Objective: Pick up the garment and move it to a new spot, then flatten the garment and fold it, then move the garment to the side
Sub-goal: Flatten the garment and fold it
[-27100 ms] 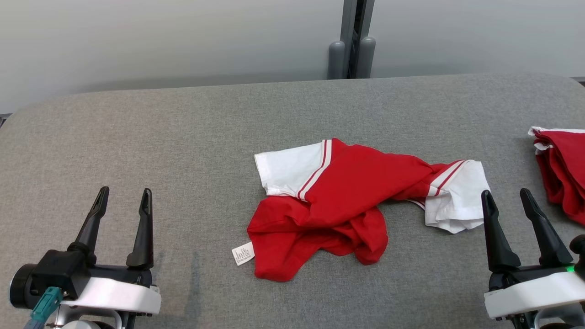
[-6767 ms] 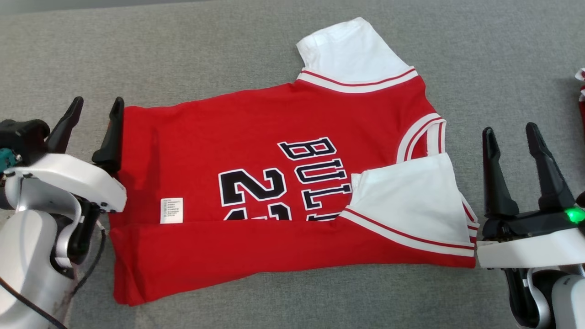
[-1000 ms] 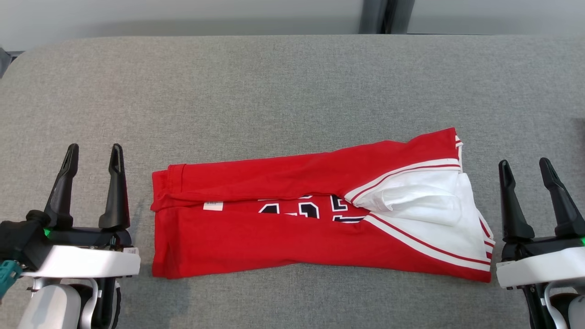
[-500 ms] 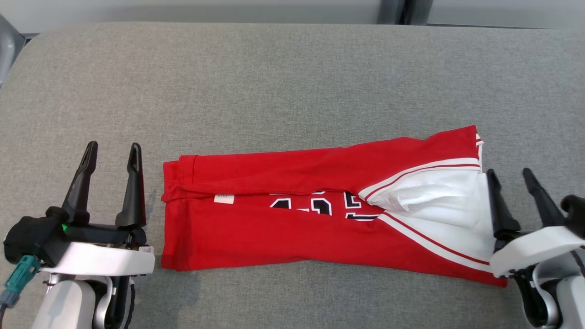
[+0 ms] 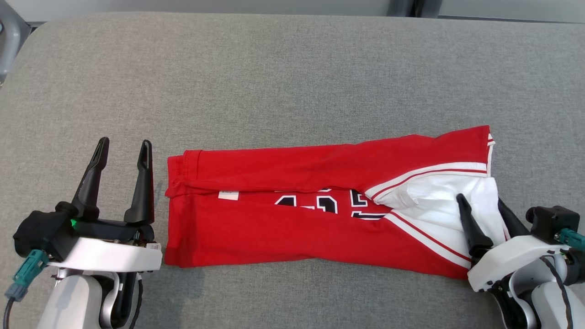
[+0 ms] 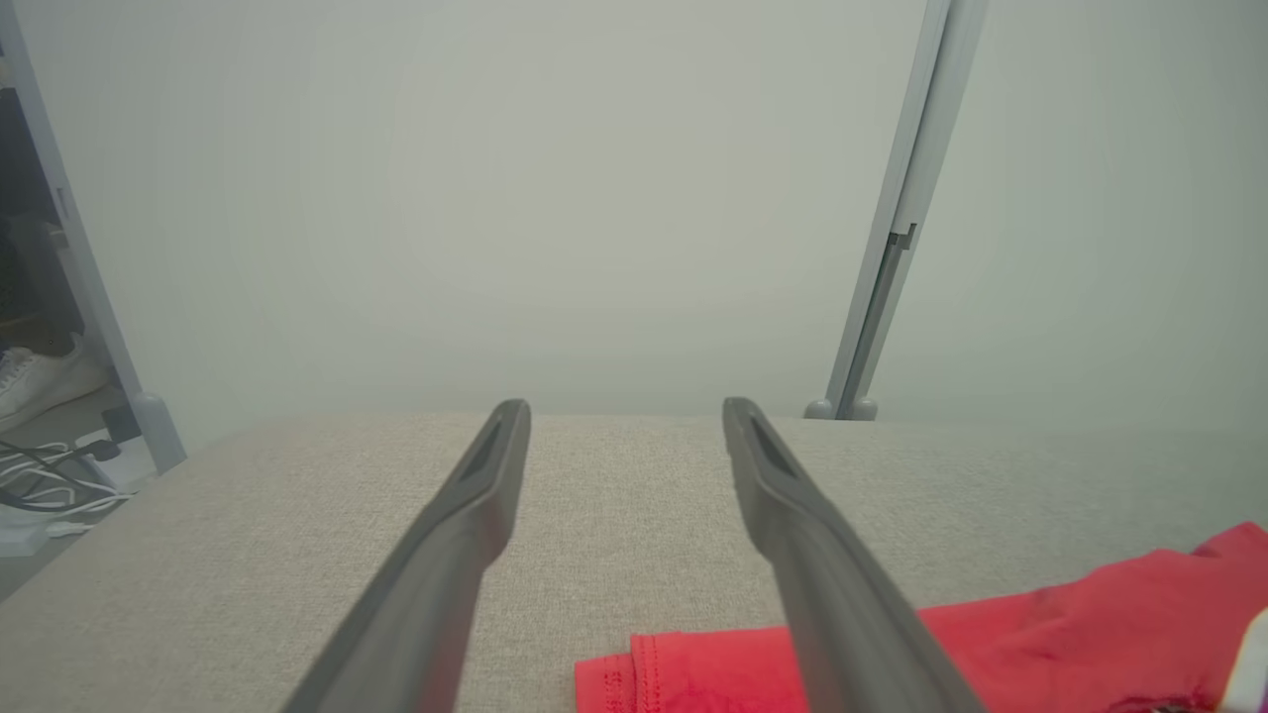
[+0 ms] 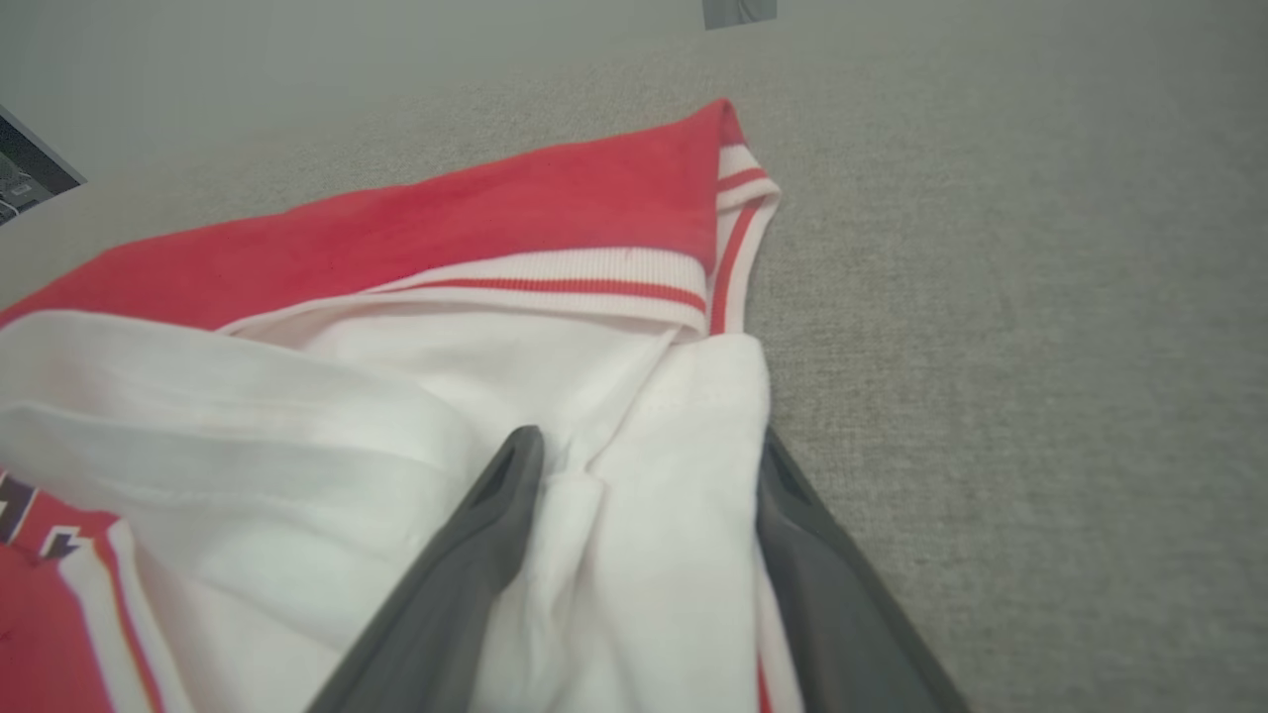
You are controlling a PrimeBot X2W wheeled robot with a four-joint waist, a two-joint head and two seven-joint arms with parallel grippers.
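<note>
Shirt [image 5: 292,228] lay folded in a strip on the grey table [image 5: 274,82]. Right gripper [image 5: 480,199] was spread, straddling the white sleeve, its outer finger partly hidden by cloth. It had moved in from beside the sleeve. Left gripper [image 5: 124,141] was spread and empty, just beside the hem.

We find the garment [image 5: 297,214] lying lengthwise across the near half of the table [image 5: 274,82], its hem end to our left and its sleeves to our right. Our left gripper [image 5: 124,144] sits just beside the hem end, not touching it. Our right gripper [image 5: 480,199] is at the opposite end, with a sleeve [image 5: 434,201] between its fingers. A post [image 6: 892,248] stands behind the table.
</note>
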